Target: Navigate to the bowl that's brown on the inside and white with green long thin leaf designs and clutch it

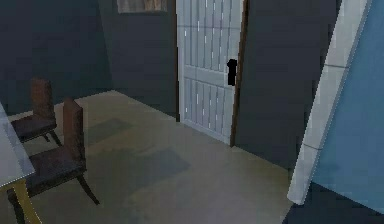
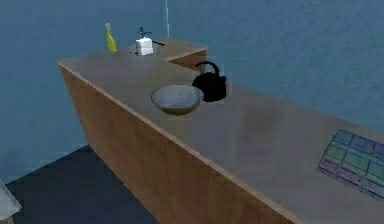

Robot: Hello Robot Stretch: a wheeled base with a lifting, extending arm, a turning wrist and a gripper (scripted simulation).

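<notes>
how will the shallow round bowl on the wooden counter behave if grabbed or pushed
The shallow round bowl looks stiff, possibly ceramic, so probably breakable. Low and wide, it should slide rather than tip. A push could knock the black kettle beside it.

Robot body out of frame.

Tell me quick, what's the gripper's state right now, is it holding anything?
Gripper: cannot be told. The bowl rests on the counter.
</notes>
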